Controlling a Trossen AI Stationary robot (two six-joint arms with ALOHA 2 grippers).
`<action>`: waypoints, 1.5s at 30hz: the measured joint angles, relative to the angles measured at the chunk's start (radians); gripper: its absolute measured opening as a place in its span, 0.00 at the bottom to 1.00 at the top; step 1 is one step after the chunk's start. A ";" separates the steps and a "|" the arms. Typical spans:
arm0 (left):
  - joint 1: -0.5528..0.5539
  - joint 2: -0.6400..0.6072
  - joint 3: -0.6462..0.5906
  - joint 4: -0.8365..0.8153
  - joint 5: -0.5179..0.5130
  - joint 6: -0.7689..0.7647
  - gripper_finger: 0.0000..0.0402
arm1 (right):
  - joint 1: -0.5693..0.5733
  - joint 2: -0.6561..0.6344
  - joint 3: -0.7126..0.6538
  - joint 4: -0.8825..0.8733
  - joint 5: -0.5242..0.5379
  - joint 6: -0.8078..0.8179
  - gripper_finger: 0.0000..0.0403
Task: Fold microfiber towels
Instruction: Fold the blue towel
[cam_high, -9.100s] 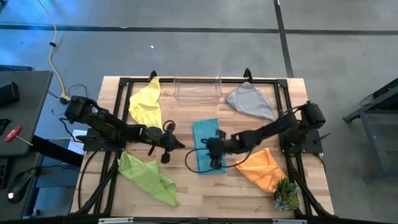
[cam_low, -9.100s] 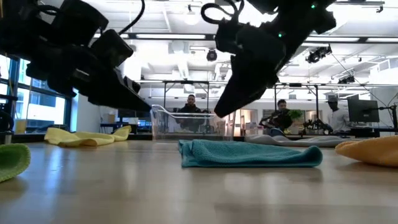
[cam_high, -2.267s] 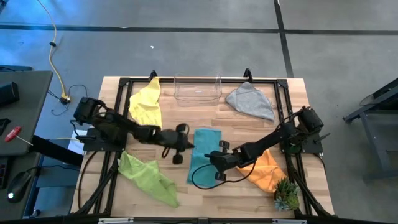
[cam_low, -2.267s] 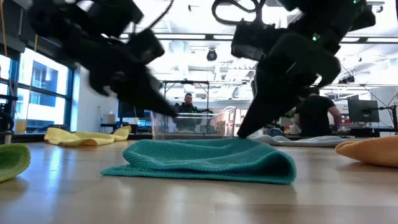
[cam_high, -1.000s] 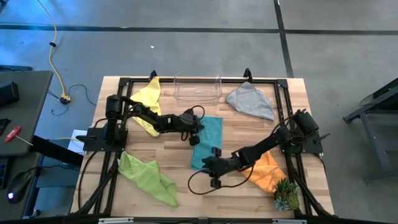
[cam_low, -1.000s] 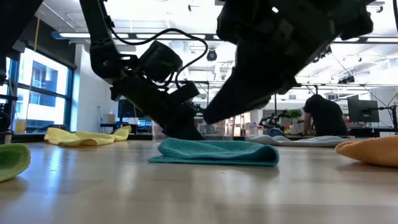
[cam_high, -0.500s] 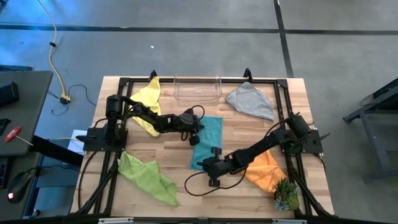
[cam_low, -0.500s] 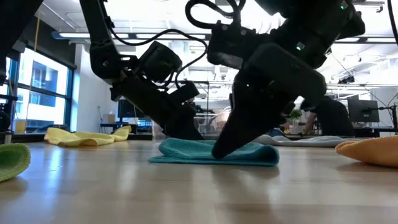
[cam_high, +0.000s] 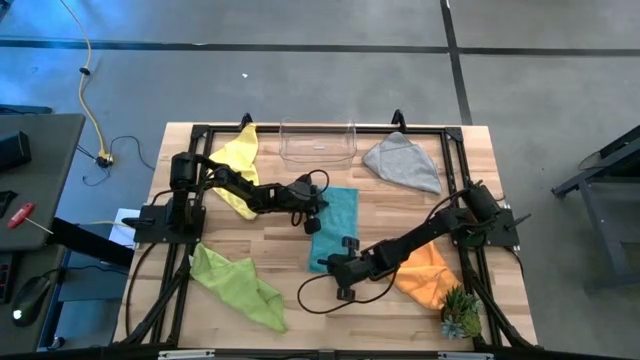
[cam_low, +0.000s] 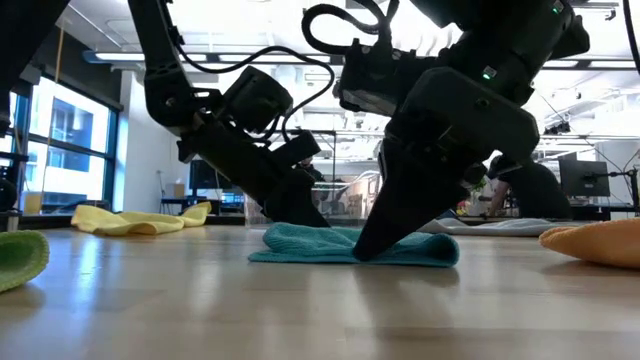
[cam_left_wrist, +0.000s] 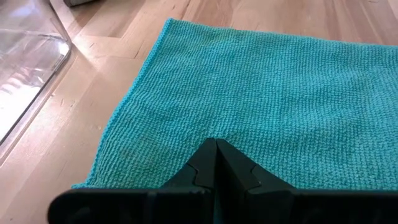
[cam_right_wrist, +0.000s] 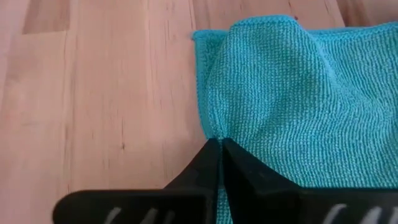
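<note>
Teal towel (cam_high: 335, 226) lies near the middle of the high view, a folded strip running from just below the clear bin (cam_high: 318, 142) down toward the frame's lower centre. The left gripper (cam_high: 311, 216) sits at the strip's left edge, about halfway up the frame; in the left wrist view its fingers (cam_left_wrist: 214, 163) are pressed together with the tips on the teal weave, and the cloth lies flat right at them. The right gripper (cam_high: 333, 263) is at the strip's lower end, just below frame centre. Its jaws are clamped on the towel: the right wrist view shows the tips meeting at the cloth's hemmed edge, with a rounded hump of fabric standing up just beyond them. In the low view the towel (cam_low: 355, 246) is a flat band at centre, both grippers coming down onto it, the right one (cam_low: 367, 250) at the near side.

Four other towels lie around it in the high view: yellow (cam_high: 236, 165) at upper left, lime (cam_high: 237, 285) at lower left, grey (cam_high: 404, 161) at upper right, and orange (cam_high: 427, 273) at lower right, partly under the right arm. A small plant (cam_high: 460, 315) stands at the lower right corner of the table (cam_high: 300, 315), just beside the orange one.
</note>
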 joint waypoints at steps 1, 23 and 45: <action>0.000 0.000 0.000 0.000 0.000 0.001 0.00 | 0.002 0.000 0.000 0.000 0.001 0.001 0.01; 0.000 0.000 0.000 -0.008 -0.019 0.023 0.00 | 0.016 -0.015 0.036 -0.053 -0.050 0.043 0.27; 0.000 0.000 0.000 -0.008 -0.024 0.034 0.00 | 0.095 -0.018 0.137 -0.459 0.064 0.080 0.34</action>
